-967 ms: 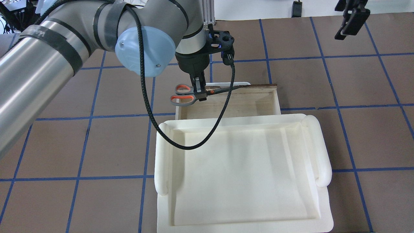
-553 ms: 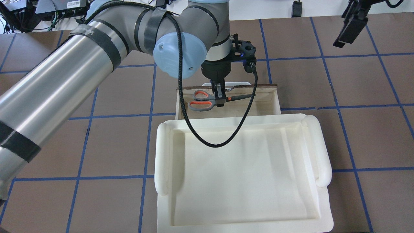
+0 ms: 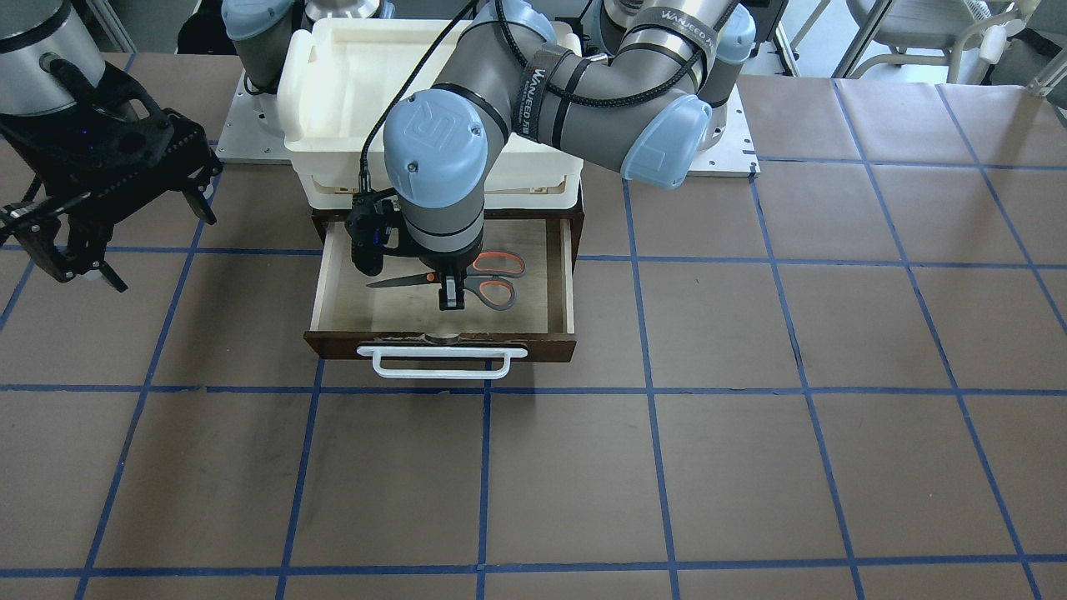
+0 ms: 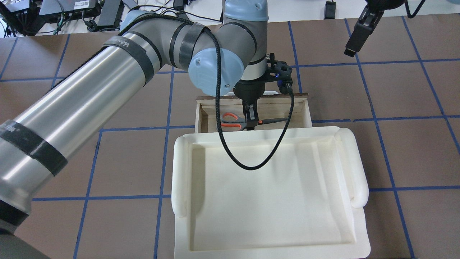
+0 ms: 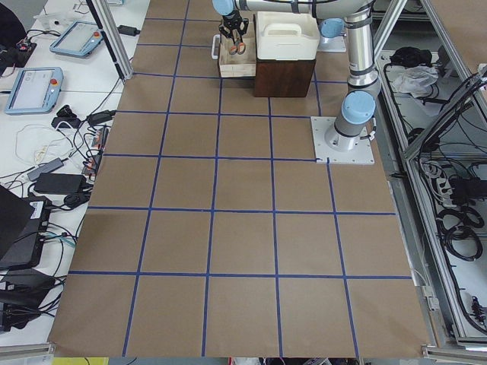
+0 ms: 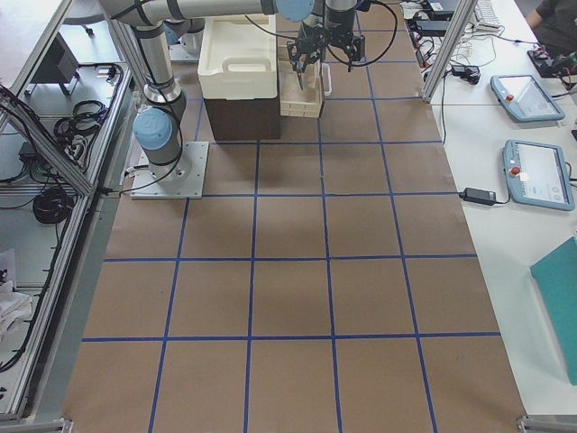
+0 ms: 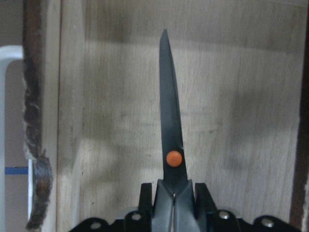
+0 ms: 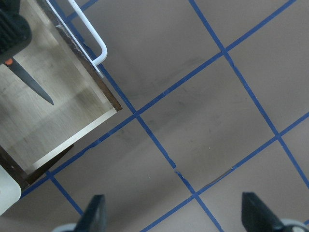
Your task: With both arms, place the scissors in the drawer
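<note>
The table has a brown surface marked into squares by blue tape lines. A dark wood cabinet stands directly on it, just behind the left gripper on the robot's side. The cabinet's drawer is pulled out beneath that gripper. Farther back from the gripper, one on each side of the cabinet, two pale mounting plates lie flat on the surface under the arm bases.
</note>
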Tool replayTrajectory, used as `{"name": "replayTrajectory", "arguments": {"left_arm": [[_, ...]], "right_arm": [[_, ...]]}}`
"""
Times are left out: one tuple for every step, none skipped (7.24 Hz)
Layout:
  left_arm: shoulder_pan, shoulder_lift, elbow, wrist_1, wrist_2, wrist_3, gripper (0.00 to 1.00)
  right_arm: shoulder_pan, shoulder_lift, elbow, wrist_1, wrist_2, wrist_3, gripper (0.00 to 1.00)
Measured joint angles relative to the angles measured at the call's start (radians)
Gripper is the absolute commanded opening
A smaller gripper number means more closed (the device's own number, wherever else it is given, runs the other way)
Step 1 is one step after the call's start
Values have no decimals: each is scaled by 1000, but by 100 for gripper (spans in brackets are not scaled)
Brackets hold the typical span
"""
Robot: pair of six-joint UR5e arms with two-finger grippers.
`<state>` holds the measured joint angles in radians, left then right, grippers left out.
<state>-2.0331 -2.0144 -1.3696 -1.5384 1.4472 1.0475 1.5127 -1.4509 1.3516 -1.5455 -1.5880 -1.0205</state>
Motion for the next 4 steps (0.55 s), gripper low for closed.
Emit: {"name": "replayTrajectory", "arguments": {"left_arm": [[-3, -2, -15, 16, 2, 0, 0], [-6, -2, -31, 39, 4, 0, 0], [-8, 0, -40, 57, 4, 0, 0], [-10, 2, -45, 67, 2, 0, 14]], "right_arm": [[1, 1, 1, -1, 1, 2, 100], [1, 2, 1, 0, 4, 4, 100], [2, 2, 1, 0, 6, 12, 100], [4, 2, 1, 1, 3, 26, 100]]}}
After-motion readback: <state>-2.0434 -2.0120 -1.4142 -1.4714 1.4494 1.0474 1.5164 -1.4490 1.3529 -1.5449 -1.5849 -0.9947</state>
